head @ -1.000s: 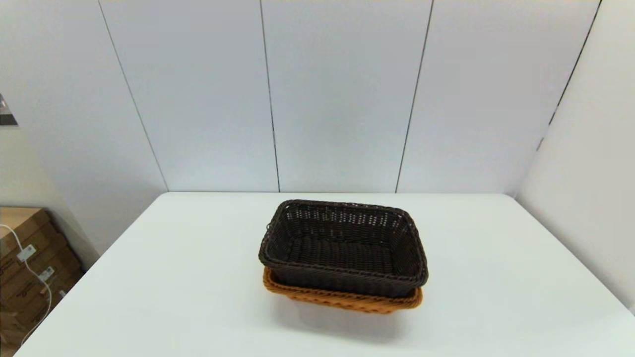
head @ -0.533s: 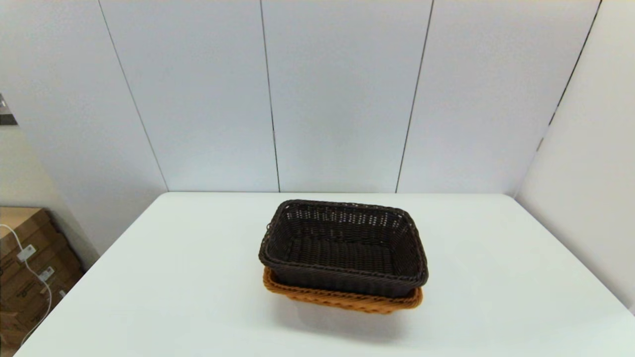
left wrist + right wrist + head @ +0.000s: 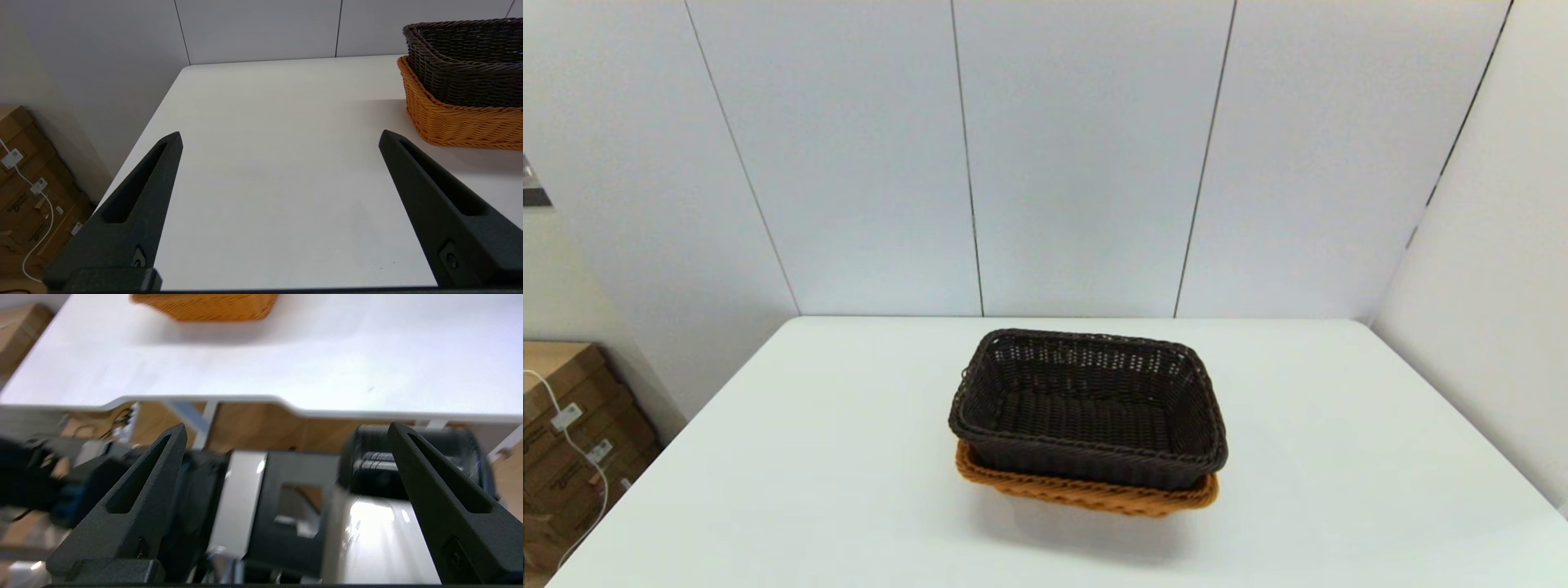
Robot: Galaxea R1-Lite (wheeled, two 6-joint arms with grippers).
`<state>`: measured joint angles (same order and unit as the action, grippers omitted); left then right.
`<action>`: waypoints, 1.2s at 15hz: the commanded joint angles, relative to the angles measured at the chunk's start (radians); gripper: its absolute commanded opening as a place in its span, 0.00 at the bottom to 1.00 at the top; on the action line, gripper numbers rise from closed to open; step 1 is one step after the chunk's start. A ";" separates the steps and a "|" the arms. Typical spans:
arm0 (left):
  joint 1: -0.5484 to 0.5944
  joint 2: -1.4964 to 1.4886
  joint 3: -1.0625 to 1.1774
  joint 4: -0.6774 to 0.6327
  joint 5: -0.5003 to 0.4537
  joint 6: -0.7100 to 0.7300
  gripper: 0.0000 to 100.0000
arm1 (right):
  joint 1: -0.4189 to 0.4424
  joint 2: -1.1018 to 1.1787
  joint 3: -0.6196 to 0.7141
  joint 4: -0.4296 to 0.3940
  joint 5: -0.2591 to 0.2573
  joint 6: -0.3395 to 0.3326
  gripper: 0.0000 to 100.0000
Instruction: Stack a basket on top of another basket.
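Raised above the near edge of the surface [image 3: 367, 355], the right end effector [image 3: 286, 433] is released, its two black fingers [image 3: 139, 498] spread wide with nothing between them; behind them lie the robot's own dark and silver body parts, and the wrist view catches only a strip of the orange basket's wall. The left end effector [image 3: 280, 136] is held well above the bare left part of the surface, at about 9 o'clock from the baskets and well apart from them, likewise released, fingers [image 3: 433, 196] far apart and holding nothing (neither arm shows in the head view).

Farther in, near the middle of the surface and slightly right of centre, the orange basket [image 3: 1086, 494] rests on the white top. The dark brown basket [image 3: 1088, 408] is nested inside it, upright, its braided rim standing above the orange rim, which shows as a band along the near side and at the left corner. From the left wrist the dark weave [image 3: 461, 69] sits snugly within the orange wall [image 3: 457, 122].

Off the surface at 8 o'clock, cardboard boxes [image 3: 564, 441] stand on the floor with a white cable [image 3: 592, 482] trailing over them. Pale wall panels [image 3: 1078, 155] close the scene at 12 o'clock.
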<state>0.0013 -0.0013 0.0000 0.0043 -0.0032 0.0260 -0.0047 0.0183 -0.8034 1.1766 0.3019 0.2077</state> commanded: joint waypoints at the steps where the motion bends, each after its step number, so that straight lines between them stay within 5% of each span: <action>1: 0.000 0.001 0.003 0.000 0.000 0.000 1.00 | 0.000 -0.018 0.214 -0.313 -0.073 -0.019 1.00; 4: 0.000 0.001 0.003 0.000 0.000 0.000 1.00 | 0.000 -0.018 0.454 -0.678 -0.182 -0.120 1.00; 5: 0.000 0.001 0.003 0.000 0.000 0.000 1.00 | 0.000 -0.018 0.498 -0.736 -0.190 -0.137 1.00; 8: 0.000 0.001 0.003 0.000 0.000 -0.001 1.00 | 0.000 -0.018 0.552 -0.770 -0.210 -0.145 1.00; 12: 0.000 0.001 0.003 0.000 0.000 -0.001 1.00 | 0.000 -0.018 0.733 -1.020 -0.291 -0.248 1.00; 18: 0.002 0.001 0.005 0.000 -0.001 -0.004 1.00 | 0.000 -0.018 0.754 -1.039 -0.293 -0.266 1.00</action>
<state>0.0013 -0.0013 0.0000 0.0043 -0.0043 0.0215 -0.0047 -0.0013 -0.0513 0.1379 0.0081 -0.0589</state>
